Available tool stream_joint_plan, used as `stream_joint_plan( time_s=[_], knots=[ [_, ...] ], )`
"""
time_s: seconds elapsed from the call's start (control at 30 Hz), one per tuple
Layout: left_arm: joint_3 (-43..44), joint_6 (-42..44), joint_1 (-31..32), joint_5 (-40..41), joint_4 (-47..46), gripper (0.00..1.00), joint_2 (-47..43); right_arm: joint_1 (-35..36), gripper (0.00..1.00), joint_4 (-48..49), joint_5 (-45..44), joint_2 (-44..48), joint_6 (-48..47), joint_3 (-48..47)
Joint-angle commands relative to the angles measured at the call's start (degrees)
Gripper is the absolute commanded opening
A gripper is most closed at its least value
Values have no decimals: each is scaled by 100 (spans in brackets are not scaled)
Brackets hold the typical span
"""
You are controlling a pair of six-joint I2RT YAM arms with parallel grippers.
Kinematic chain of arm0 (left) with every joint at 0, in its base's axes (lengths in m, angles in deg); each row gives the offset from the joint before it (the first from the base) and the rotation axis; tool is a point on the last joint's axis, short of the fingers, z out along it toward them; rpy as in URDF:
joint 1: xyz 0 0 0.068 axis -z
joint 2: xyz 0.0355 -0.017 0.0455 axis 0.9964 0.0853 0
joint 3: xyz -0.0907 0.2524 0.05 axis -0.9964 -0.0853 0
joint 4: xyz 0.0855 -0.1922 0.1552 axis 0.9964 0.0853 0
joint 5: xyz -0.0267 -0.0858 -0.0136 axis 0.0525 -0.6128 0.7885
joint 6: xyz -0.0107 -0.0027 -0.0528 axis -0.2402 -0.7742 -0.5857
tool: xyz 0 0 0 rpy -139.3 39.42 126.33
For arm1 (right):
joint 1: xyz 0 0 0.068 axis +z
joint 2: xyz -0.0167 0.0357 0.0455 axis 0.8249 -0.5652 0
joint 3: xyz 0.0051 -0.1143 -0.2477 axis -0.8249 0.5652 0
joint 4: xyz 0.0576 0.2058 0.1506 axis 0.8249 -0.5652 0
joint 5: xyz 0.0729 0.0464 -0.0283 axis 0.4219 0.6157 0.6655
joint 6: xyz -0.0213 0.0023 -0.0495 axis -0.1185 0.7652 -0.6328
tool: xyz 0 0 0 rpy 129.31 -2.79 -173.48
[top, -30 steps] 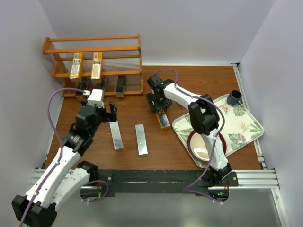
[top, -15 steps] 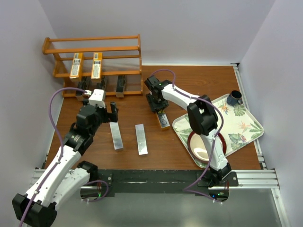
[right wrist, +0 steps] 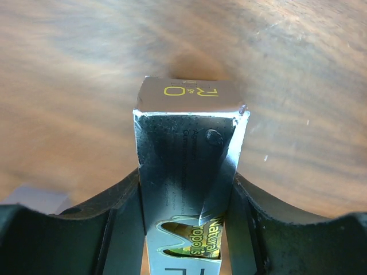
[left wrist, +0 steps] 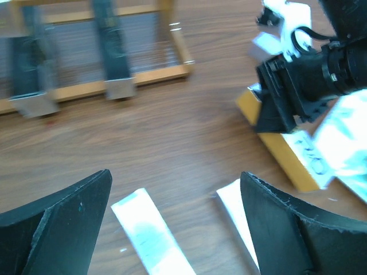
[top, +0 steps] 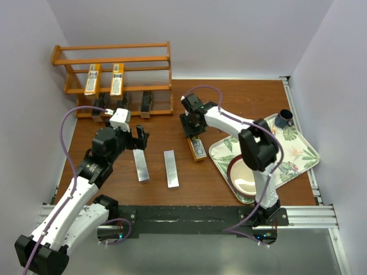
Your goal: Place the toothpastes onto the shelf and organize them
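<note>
Toothpaste carton (right wrist: 186,172), right wrist view: end flap (right wrist: 190,94) bears "R&O" in yellow, seen inverted. The long face bears partly hidden yellow lettering: "Natur", "opolis". Smaller grey print above is illegible.

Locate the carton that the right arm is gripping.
Top view, right of centre on the table: the orange-edged carton sits in the jaws of the right gripper, just left of the leaf-patterned tray and right of a silver carton.

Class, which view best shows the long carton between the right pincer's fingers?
The right wrist view: the long slim gold-edged cardboard toothpaste carton fills the frame between the fingers of the right pincer, yellow lettering readable. The top external view shows it small, partly under that pincer; the left wrist view, blurred.
</note>
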Motion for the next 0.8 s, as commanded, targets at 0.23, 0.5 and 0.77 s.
stream_joint_plan(
  time_s=[0.23,0.5,0.77],
  knots=[
    [-649,-1745,47,-1983,-2262,100,-254,-1011,35,4213,2358,3157,2222,2816],
    [-1009,-2500,1128,-1694,-3956,100,282,-1346,35,5982,2394,4546,3549,4127],
    [-1677,-3968,1611,-1220,-5856,100,659,-1364,36,6440,2157,5478,4243,4620]
  ],
)
